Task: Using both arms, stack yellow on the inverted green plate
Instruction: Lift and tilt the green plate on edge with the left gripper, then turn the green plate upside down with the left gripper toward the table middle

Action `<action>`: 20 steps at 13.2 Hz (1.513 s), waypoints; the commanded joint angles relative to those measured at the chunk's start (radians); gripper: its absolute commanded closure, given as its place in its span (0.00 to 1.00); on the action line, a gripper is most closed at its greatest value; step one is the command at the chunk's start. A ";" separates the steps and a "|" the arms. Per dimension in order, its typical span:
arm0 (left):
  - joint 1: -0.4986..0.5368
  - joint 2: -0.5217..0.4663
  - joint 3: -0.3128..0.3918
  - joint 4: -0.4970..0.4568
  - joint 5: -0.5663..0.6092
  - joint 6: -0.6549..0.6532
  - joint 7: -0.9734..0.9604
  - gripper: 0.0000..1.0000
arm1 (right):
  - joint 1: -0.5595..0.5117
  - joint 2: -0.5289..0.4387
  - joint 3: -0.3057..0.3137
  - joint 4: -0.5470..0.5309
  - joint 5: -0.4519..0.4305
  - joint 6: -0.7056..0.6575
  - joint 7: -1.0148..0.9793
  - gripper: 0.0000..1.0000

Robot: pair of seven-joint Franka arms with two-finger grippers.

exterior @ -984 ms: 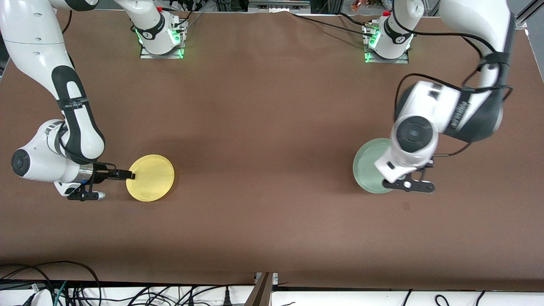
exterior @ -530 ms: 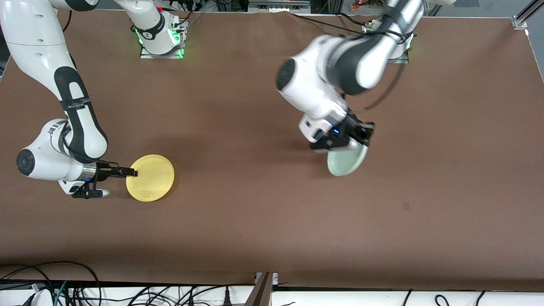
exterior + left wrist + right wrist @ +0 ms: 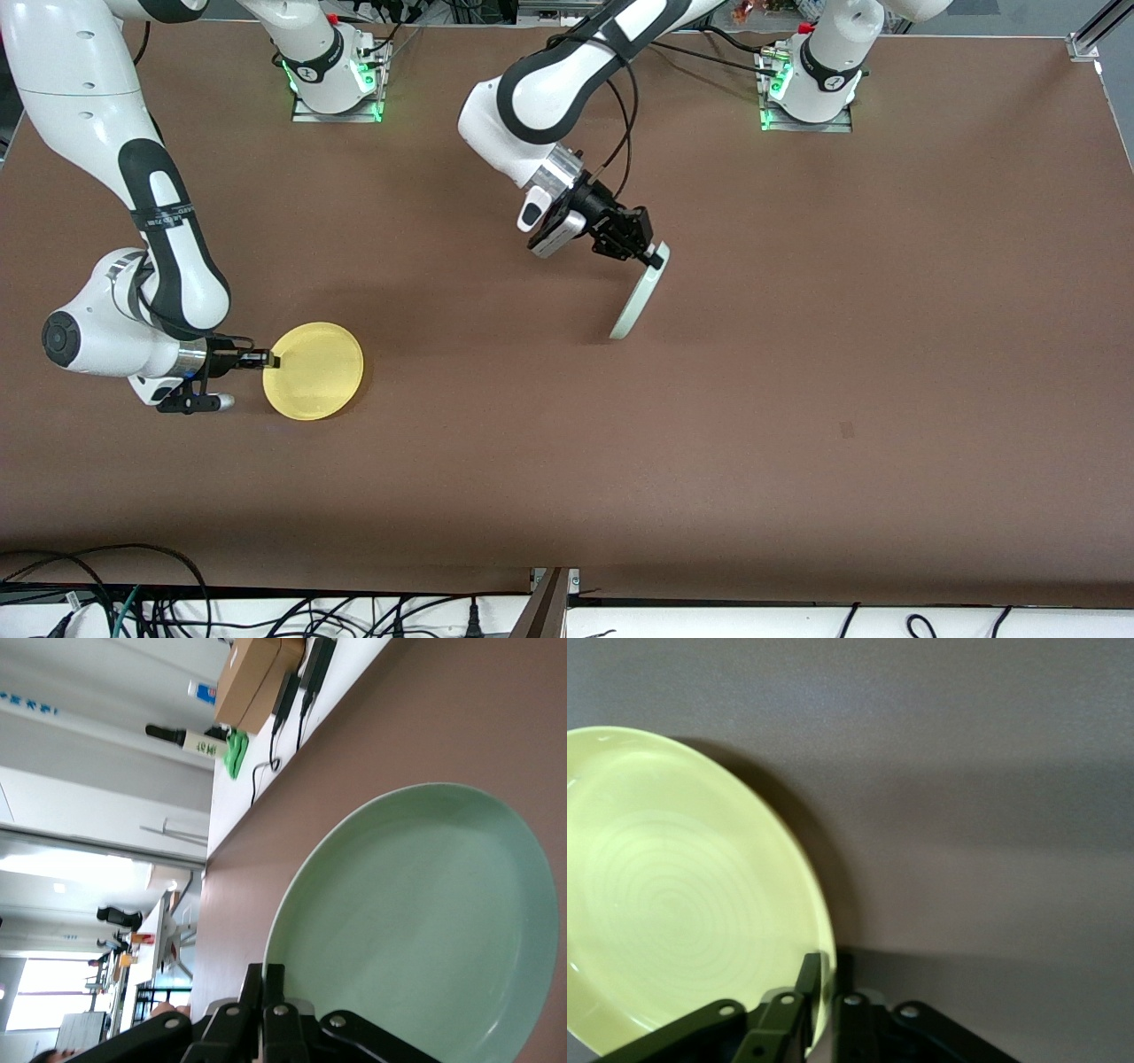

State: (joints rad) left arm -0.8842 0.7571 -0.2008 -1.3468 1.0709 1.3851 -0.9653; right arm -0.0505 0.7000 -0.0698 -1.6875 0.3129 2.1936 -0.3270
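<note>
2 jaws grasp rims: left gripper (image 3: 654, 259) tilts green plate (image 3: 640, 299) edge-on, right gripper (image 3: 268, 360) pinches yellow (image 3: 316, 369).

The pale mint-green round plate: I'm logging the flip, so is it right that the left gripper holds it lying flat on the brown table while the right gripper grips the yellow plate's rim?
Not quite. The left gripper holds the pale mint-green round plate tilted nearly on edge over the brown table, as the front view shows. The right gripper does grip the yellow plate by its rim.
</note>
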 commanded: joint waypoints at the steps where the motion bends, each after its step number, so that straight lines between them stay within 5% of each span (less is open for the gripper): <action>1: -0.064 0.135 0.024 0.159 0.043 -0.012 0.014 1.00 | 0.001 -0.010 -0.001 -0.014 0.020 0.005 -0.023 1.00; 8: -0.104 0.183 0.046 0.147 0.187 -0.017 0.030 1.00 | 0.001 -0.037 0.015 0.040 0.017 -0.009 -0.021 1.00; 18: -0.133 0.240 0.046 0.144 0.227 -0.021 0.028 1.00 | 0.001 -0.054 0.015 0.276 0.018 -0.279 -0.004 1.00; 19: -0.137 0.252 0.046 0.143 0.227 -0.021 0.025 0.96 | 0.003 -0.054 0.016 0.282 0.018 -0.285 0.017 1.00; 20: -0.156 0.264 0.047 0.138 0.227 -0.021 0.022 0.63 | 0.003 -0.054 0.016 0.284 0.017 -0.285 0.035 1.00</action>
State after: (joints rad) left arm -1.0133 0.9709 -0.1584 -1.2424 1.2839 1.3727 -0.9497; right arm -0.0467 0.6545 -0.0555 -1.4141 0.3138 1.9333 -0.3173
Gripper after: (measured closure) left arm 0.956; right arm 0.974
